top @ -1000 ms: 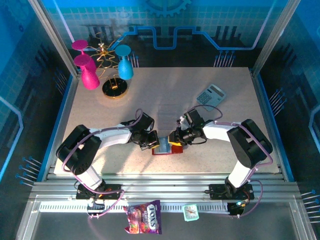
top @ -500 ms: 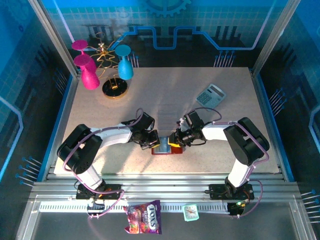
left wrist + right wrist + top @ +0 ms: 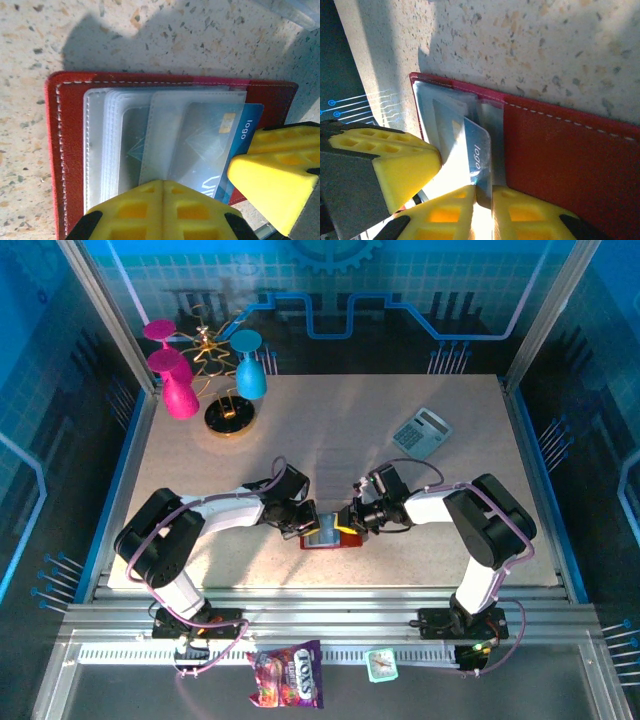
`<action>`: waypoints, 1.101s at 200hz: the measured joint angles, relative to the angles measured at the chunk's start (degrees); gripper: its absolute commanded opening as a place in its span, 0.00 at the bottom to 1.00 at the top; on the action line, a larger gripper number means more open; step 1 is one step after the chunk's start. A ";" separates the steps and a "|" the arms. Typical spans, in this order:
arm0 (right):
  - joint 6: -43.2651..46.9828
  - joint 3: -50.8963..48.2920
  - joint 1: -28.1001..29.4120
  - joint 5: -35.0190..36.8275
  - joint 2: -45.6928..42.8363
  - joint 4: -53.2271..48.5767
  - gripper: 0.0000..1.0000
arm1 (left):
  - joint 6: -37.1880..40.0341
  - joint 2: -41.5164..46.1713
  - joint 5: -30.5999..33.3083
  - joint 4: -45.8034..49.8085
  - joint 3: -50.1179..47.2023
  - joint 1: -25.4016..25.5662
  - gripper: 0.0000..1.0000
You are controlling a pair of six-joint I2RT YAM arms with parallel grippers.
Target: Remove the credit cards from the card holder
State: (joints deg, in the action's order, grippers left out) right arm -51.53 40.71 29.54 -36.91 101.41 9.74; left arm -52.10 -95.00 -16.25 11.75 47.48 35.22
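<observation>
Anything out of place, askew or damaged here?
Only mildly: the blue card juts at a slant from a clear sleeve of the card holder, expected mid-removal. A candy packet lies off the table, on the front ledge.

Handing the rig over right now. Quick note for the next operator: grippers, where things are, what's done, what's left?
Left gripper: shut, tips down on the clear sleeves of the open card holder, apparently pinning it to the table.
Right gripper: part open around the exposed edge of the blue card.
Done: blue card sticks partly out of its sleeve, nothing more.
Left: pull the blue card free, set it down, then check the other sleeves; can't tell what they hold.
</observation>
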 measured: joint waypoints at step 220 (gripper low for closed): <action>2.73 -1.05 -2.38 0.50 -4.15 -5.75 0.11 | 0.22 1.53 2.82 3.48 0.00 0.07 0.03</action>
State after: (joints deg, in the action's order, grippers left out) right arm -48.80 39.66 27.16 -36.40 97.25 3.99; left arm -51.88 -93.47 -13.43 15.22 47.48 35.29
